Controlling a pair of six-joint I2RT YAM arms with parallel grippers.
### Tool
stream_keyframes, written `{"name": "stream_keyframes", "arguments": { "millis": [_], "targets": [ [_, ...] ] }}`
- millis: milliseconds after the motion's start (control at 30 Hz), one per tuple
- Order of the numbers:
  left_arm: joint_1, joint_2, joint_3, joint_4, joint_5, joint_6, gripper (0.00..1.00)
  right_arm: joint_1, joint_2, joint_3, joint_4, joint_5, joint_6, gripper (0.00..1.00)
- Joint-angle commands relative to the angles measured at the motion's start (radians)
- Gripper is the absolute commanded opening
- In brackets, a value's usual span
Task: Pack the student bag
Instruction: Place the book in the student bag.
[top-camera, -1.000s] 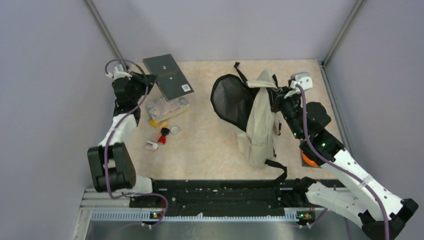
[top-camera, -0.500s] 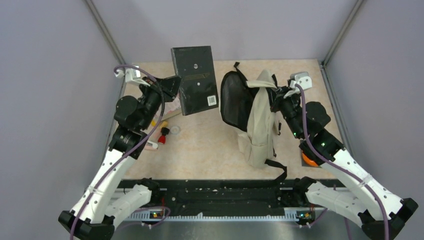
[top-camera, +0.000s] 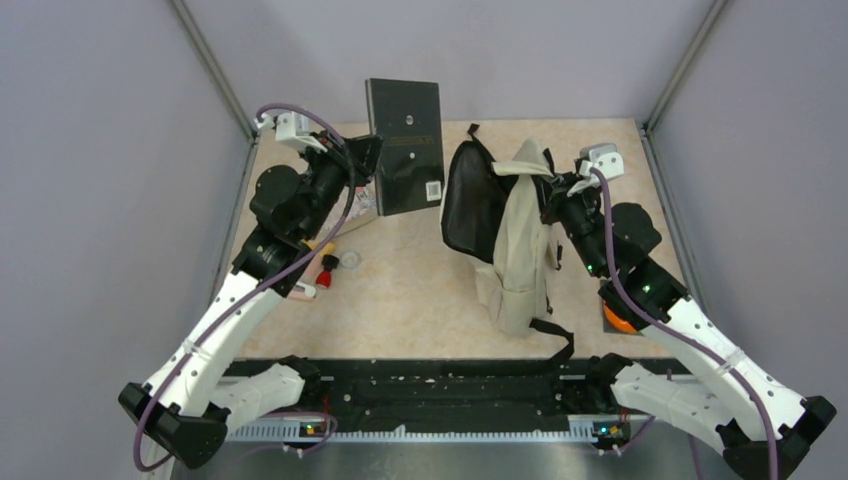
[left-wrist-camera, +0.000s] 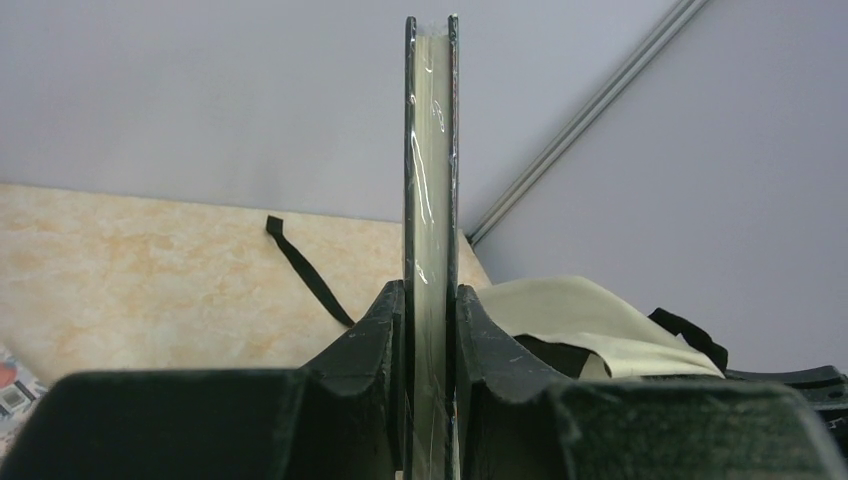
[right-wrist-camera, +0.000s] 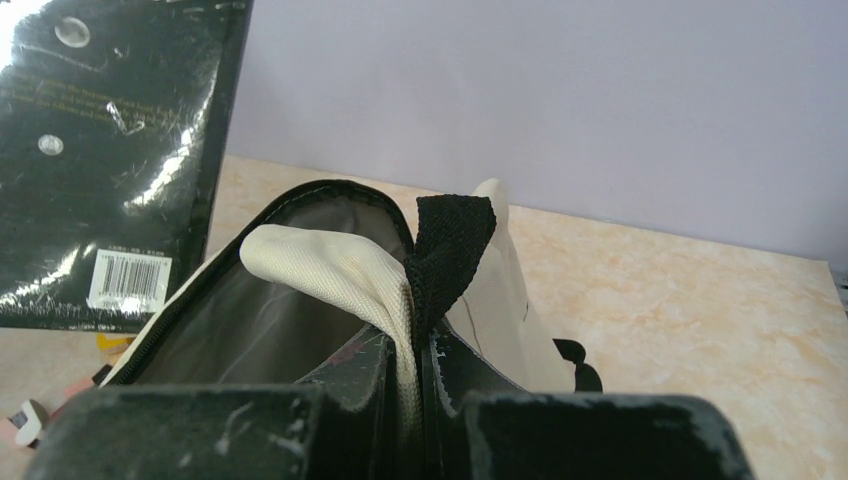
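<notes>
1. On the right half of the table (top-camera: 420, 300), over nearly its whole depth, lies the student bag (top-camera: 520, 250). It is cream fabric with black straps, and one strap runs out toward the near edge.
2. Its mouth (top-camera: 468, 200) is turned to the left and stands open, so the dark lining shows inside.
3. The right gripper (top-camera: 556, 196) is at the far right part of the bag. In the right wrist view its jaws are almost fully closed. They pinch the cream rim of the opening together with a black webbing loop (right-wrist-camera: 450, 250), and the rim is lifted.
4. The left gripper (top-camera: 364, 163) is at the far side, left of the middle, raised above the table. Its jaws are closed to a narrow gap on a black book (top-camera: 405, 145). In the left wrist view the two fingers (left-wrist-camera: 375, 340) press on both covers, and the pale pages show between them.
5. The book hangs in the air just to the left of the bag's mouth, apart from it. Its cover with a white barcode label (top-camera: 434, 189) faces the top camera, and it is wrapped in shiny film.
6. On the left part of the table, close to the left arm, lie several small things: a red one (top-camera: 326, 270), a round white one (top-camera: 350, 260) and a pinkish one (top-camera: 303, 291).
7. An orange thing (top-camera: 617, 322) shows partly behind the right arm at the right edge. What it is I cannot tell.
</notes>
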Motion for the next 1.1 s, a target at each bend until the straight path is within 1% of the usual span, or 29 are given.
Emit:
{"name": "stream_keyframes", "arguments": {
  "millis": [0,100,267,433,567,700,833,967,1067],
  "targets": [
    [-0.012,-0.008,0.145,0.197,-0.041,0.058,0.0,0.007,-0.012,0.069,0.089,-0.015,0.013,0.0],
    [-0.012,0.014,0.18,0.205,-0.023,0.073,0.0,0.007,-0.007,0.071,0.09,-0.019,0.014,0.0],
    [-0.027,0.048,0.194,0.183,0.036,0.026,0.0,0.008,-0.004,0.077,0.088,-0.019,0.013,0.0],
    [-0.068,0.061,0.136,0.208,0.046,-0.05,0.0,0.007,0.0,0.077,0.088,-0.017,0.013,0.0],
    [-0.124,0.077,0.074,0.189,-0.009,-0.09,0.0,0.007,0.001,0.077,0.092,-0.016,0.013,0.0],
    [-0.164,0.07,-0.032,0.166,-0.075,-0.154,0.0,0.007,0.0,0.077,0.096,0.009,0.019,0.0],
    [-0.181,0.057,-0.11,0.139,-0.092,-0.216,0.0,0.007,0.0,0.078,0.098,0.035,0.024,0.0],
    [-0.213,0.067,-0.132,0.098,-0.091,-0.233,0.0,0.008,-0.002,0.075,0.104,0.033,0.026,0.0],
    [-0.228,0.113,-0.112,0.063,-0.044,-0.245,0.0,0.008,-0.002,0.074,0.106,0.028,0.028,0.0]
  ]
}}
